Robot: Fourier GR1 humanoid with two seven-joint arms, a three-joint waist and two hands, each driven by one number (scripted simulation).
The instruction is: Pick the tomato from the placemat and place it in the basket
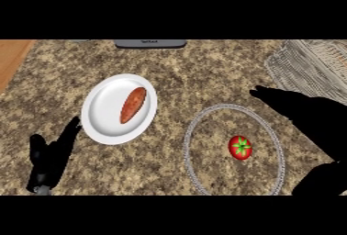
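A red tomato (240,147) with a green stem star lies on the round placemat (196,133), which matches the counter and has a grey braided rim. A pale wicker basket (310,64) stands at the upper right. My right hand (308,109) hovers right of and above the tomato, fingers straight and pointing up-left, apart from it. At the lower left my left hand (51,153) rests open with its fingers up.
A white plate (102,110) holding an orange-brown sweet potato (133,105) sits left of the placemat. A grey appliance edge (150,43) shows at the top. A wooden strip (12,57) borders the granite counter at the upper left.
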